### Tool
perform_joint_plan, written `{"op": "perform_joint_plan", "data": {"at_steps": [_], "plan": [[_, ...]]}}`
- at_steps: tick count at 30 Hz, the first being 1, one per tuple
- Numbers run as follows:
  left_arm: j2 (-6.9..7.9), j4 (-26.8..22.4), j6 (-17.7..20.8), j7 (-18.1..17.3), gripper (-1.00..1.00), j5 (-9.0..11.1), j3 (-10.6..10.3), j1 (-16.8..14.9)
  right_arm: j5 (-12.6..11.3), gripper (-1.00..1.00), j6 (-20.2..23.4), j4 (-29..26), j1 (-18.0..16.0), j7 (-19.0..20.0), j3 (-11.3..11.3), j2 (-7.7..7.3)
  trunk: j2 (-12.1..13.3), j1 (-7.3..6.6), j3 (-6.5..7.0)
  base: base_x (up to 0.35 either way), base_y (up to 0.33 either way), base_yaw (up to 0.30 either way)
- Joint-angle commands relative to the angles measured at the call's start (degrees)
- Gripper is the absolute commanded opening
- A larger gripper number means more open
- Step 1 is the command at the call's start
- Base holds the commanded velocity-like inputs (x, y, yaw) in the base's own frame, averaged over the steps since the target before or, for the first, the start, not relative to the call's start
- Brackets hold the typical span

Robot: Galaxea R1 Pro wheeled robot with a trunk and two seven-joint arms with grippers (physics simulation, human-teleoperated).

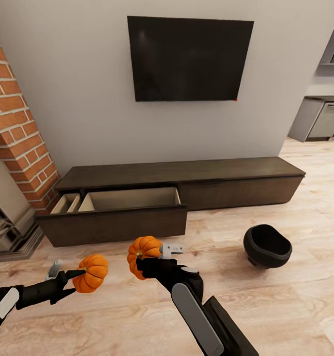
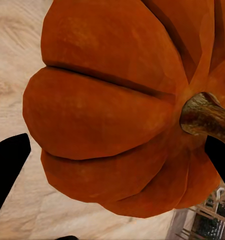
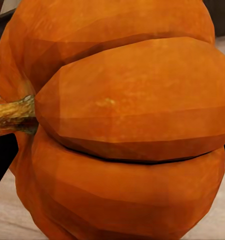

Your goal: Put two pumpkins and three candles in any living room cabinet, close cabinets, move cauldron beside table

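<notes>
Each of my grippers holds an orange pumpkin above the wooden floor. My left gripper [image 1: 80, 275] is shut on one pumpkin [image 1: 91, 273], seen close up as the pumpkin [image 2: 112, 115] with its brown stem in the left wrist view. My right gripper [image 1: 146, 262] is shut on the other pumpkin [image 1: 144, 249], also the pumpkin [image 3: 122, 125] in the right wrist view. Ahead stands the long dark brown cabinet [image 1: 236, 185] against the wall, its left drawer [image 1: 122, 220] pulled open with a pale, bare interior. The black cauldron [image 1: 267, 245] sits on the floor to the right. The candles are out of view.
A black TV [image 1: 189, 59] hangs on the wall above the cabinet. A brick column [image 1: 18, 123] and a stone hearth [image 1: 8, 227] stand at the left. Grey kitchen units [image 1: 320, 118] show at the far right. Open wooden floor lies between me and the cabinet.
</notes>
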Motion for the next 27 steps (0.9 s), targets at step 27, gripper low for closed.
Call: {"op": "perform_joint_plan", "data": {"at_steps": [27], "plan": [[-1.57,0.1,0.8,-1.7,-1.00,0.3,0.7,0.1,-0.3,-1.00,-0.9,2.1,-0.1,0.3,-1.5,-0.13,4.4,-2.41,1.64,0.064,0.086,0.021]]}}
